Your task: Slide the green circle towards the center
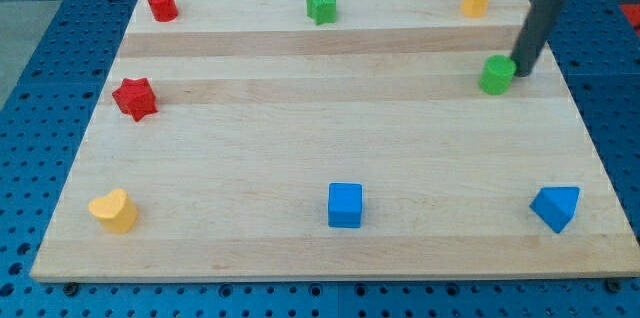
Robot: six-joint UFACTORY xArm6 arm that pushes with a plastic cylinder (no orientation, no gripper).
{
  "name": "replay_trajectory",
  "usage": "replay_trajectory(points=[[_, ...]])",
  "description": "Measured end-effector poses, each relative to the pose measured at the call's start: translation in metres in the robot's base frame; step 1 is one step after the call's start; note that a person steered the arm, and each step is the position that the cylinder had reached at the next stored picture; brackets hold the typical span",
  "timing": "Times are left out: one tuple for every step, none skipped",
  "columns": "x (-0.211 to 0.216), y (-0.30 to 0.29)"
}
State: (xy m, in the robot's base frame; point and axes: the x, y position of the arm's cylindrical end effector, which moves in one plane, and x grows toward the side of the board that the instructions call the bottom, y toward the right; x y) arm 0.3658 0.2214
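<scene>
- On the worktop (300,148), near the view's right edge and in its upper part, stands the green circle (495,75).
- My tip (522,71) is just at the right side of the green circle, touching it or almost touching; I cannot tell which.
- No jaws are on this arm, only the straight dark rod, so it holds nothing.
- Along the view's top stand the red cylinder (162,4) at the left, the green star (321,5) in the middle and a yellow block (476,0) at the right.
- At the left side, lower, is the red star (135,98).
- Along the view's bottom are a yellow block with a rounded form (115,210), the blue cube (345,205) and the blue triangle (556,207).
</scene>
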Motion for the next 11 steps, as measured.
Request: replay_trajectory(points=[[0.02,-0.057],[0.025,-0.112],[0.032,-0.109],[0.047,-0.075],[0.081,-0.069],[0.098,-0.114],[0.085,-0.176],[0.063,-0.191],[0.093,-0.188],[0.105,-0.156],[0.083,-0.114]])
